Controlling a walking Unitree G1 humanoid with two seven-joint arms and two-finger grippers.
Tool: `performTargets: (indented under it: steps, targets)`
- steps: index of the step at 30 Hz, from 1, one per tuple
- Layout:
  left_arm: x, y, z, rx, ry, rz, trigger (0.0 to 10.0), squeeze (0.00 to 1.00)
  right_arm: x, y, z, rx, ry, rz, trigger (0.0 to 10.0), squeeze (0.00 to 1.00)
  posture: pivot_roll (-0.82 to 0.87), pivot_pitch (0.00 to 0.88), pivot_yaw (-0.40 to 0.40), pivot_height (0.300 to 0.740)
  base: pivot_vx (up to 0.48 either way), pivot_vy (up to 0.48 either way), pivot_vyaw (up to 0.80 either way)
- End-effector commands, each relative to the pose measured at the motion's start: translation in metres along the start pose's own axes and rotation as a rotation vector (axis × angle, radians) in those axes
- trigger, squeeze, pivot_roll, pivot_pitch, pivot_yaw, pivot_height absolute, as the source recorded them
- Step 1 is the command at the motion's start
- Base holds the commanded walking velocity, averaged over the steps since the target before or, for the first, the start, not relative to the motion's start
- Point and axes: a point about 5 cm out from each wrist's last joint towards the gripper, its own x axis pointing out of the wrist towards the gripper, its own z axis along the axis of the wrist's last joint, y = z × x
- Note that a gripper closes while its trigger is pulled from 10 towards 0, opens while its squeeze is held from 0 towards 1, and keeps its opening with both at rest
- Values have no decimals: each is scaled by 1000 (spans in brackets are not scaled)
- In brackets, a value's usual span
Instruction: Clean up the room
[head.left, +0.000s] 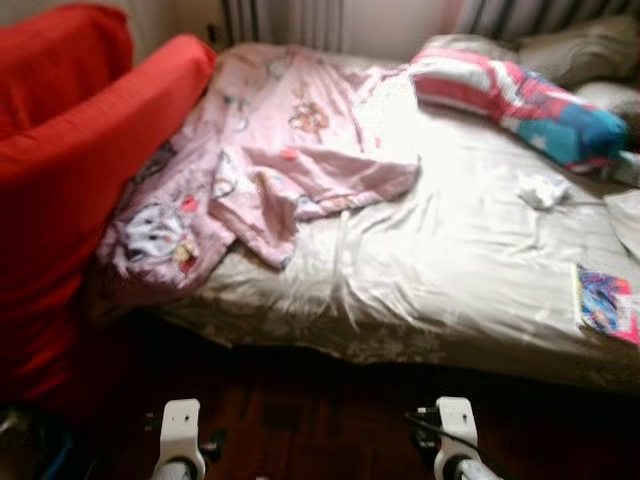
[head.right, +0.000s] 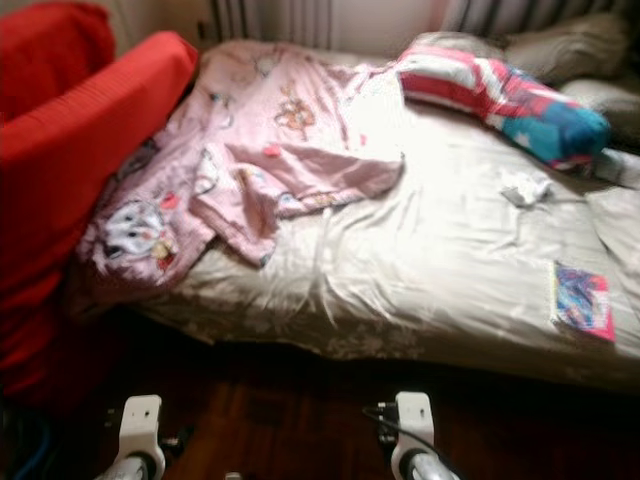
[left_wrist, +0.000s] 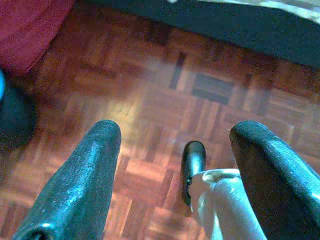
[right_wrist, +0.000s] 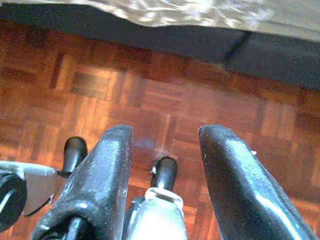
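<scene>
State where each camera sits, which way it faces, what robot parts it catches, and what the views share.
Left eye: head, looking forward and down at the bed with pink blanket and book; both wrists at the bottom edge.
Right eye: same scene, shifted slightly.
Left wrist: along the open left gripper at the floor, the bed's dark base beyond.
Right wrist: along the open right gripper at the floor.
Shared: both wrist views show parquet and the bed's edge.

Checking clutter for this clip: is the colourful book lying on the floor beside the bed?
No, the colourful book lies flat on the bed's beige sheet, near its front edge on the robot's right.
</scene>
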Motion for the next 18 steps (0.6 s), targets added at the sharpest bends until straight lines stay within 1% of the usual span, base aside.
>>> performTargets:
  steps: [1,7,15,18]
  targets:
    - [-3,2,-10,11,39,5,10000,0,-2,-4,-4,2,4,-4,10000,0,119,139,-45,740,454,0,800]
    - [-3,2,-10,13,42,2,10000,0,-3,-7,-7,0,11,10,10000,0,118,139,-44,740,458,0,800]
    - [-3,2,-11,15,46,3,10000,0,-4,-4,-12,7,26,39,10000,0,116,139,-45,740,466,0,800]
    - [-3,2,-11,15,49,3,10000,0,-4,-1,-13,7,28,43,10000,0,115,139,-45,740,466,0,0]
